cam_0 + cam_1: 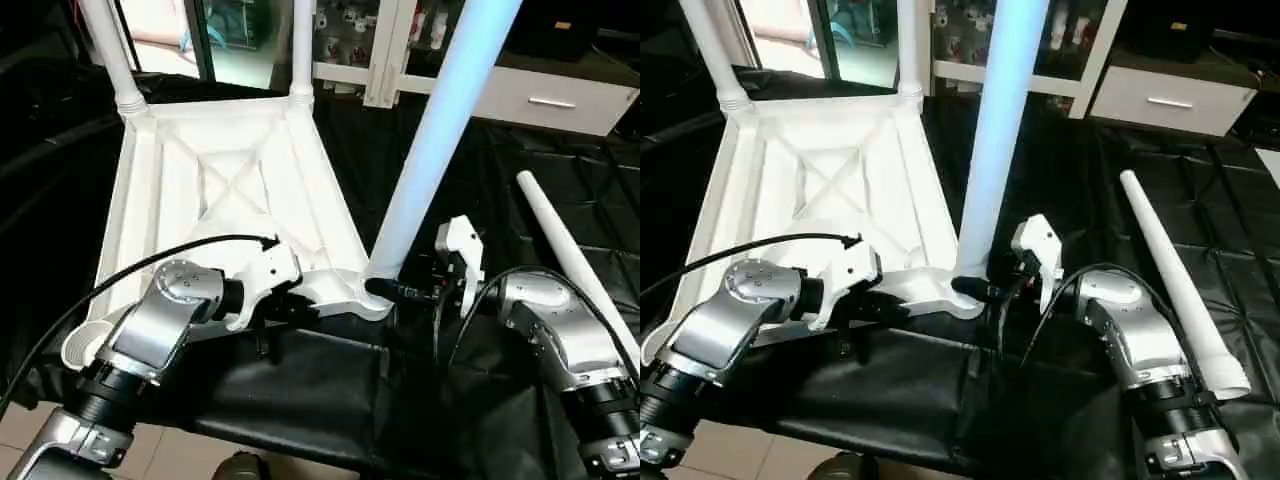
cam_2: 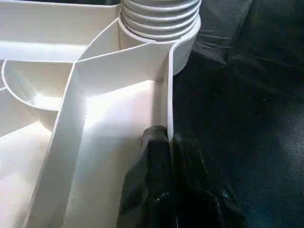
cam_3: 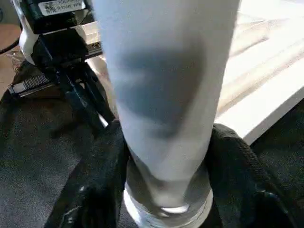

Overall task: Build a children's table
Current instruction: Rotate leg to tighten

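Black sheeting [image 1: 330, 390] covers the work table, with white cabinets [image 1: 560, 90] behind it. On the sheeting the top [image 1: 215, 190] lies upside down, its X-ribs facing up. Two legs stand in the far corner sockets: one on the left [image 1: 108, 50] and one on the right [image 1: 301, 45]. The left gripper [image 2: 168, 142] is pinched tight on the near rim of the top, one finger inside the rim and one outside, close to the near right socket. A third leg [image 1: 440, 130] stands in that socket [image 1: 372, 290], leaning up and to the right. The right gripper [image 3: 166, 175] sits at the base of this leg with a black finger [image 3: 95, 180] on each side of the tube; the fingers look pressed to it, though I cannot tell how firm the hold is. Farther right, the fourth leg [image 1: 1170, 280] lies loose on the sheeting, apart from the top.
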